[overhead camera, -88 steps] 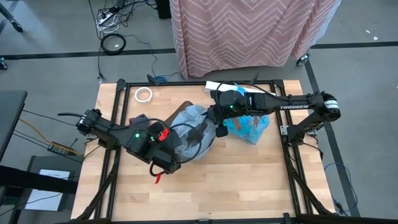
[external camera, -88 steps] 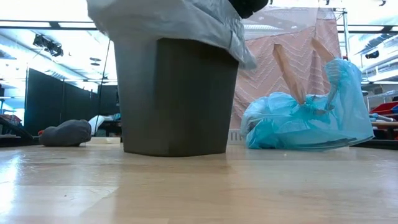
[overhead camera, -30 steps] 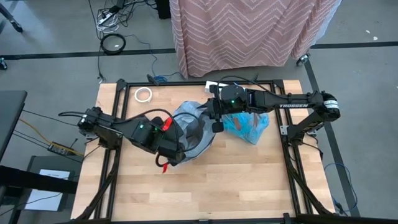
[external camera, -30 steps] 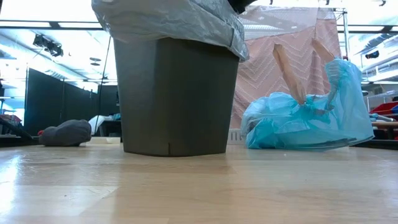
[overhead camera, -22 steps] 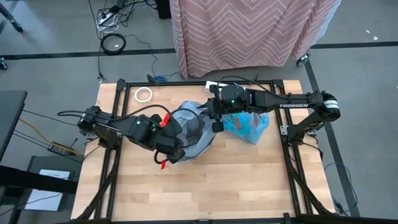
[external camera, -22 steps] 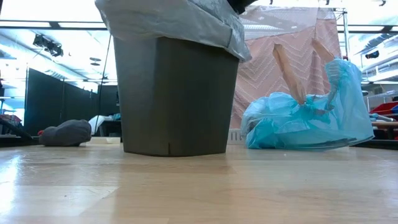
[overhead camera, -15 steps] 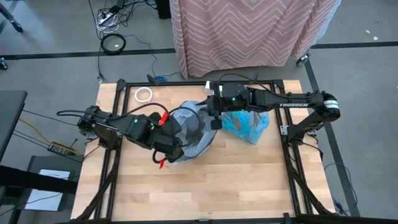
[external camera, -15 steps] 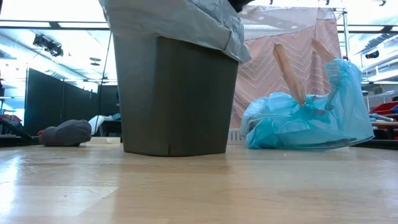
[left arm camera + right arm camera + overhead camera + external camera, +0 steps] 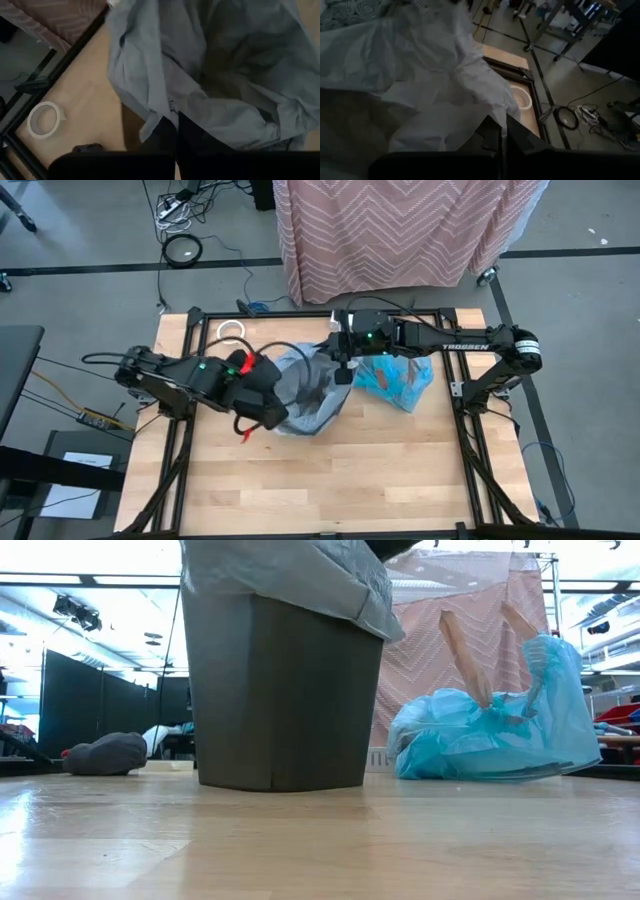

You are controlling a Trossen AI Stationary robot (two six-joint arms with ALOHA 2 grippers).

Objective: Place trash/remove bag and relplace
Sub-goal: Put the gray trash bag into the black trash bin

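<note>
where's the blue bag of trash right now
The blue bag lies on the table's right half in the high view, just right of the grey-lined bin, under the right arm.

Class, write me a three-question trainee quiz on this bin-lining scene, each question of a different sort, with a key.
1. True or false: the blue bag lies on the table beside the bin.
2. Which claw grips the grey liner's edge? A) left only B) right only C) both
3. Fill in: the white tape ring lies near the table's ____ arm side.

Key: 1 true. 2 C: left claw and right claw are each shut on the liner. 3 left.
</note>
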